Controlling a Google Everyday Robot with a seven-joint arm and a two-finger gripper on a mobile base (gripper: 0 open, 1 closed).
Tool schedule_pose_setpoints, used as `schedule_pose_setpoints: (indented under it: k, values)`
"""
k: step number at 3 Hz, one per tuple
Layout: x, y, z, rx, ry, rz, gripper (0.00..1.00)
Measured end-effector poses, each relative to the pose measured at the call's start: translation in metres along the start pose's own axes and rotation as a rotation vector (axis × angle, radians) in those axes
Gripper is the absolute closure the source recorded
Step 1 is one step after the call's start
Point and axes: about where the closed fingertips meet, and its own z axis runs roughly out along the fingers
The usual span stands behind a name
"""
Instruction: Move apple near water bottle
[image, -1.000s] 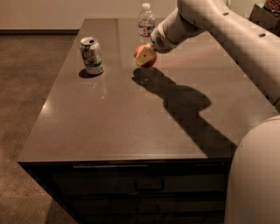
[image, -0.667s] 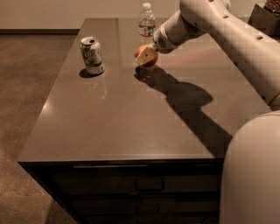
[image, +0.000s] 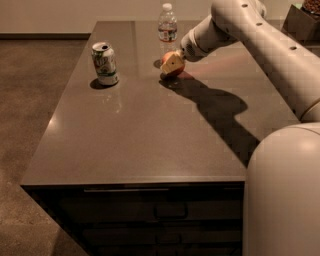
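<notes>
Two fingers of the gripper (image: 173, 65) are opening around the round red-orange apple (image: 178, 71), low over the smooth dark table (image: 150, 145). The clear plastic water bottle (image: 167, 25) is seen near at 12 o'clock, a cylindrical can (image: 105, 64) at 9 o'clock.

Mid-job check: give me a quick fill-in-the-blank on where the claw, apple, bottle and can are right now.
1. The claw is ____ around the round red-orange apple, low over the dark table.
2. The clear plastic water bottle with a white cap stands just ____ the apple, nearer the table's far edge.
3. In the picture, the green-and-white soda can stands to the ____ of the apple.

Missing words: opening; behind; left.
</notes>
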Motion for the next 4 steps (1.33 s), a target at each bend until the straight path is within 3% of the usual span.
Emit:
schedule_pose_setpoints:
  k: [2, 3, 4]
  values:
    - [0.0098, -0.0094, -0.0005, 0.041, 0.031, 0.003, 0.13]
    - [0.0102, -0.0078, 0.0030, 0.036, 0.033, 0.003, 0.00]
    - [0.0102, -0.0078, 0.0032, 0.035, 0.033, 0.003, 0.00]
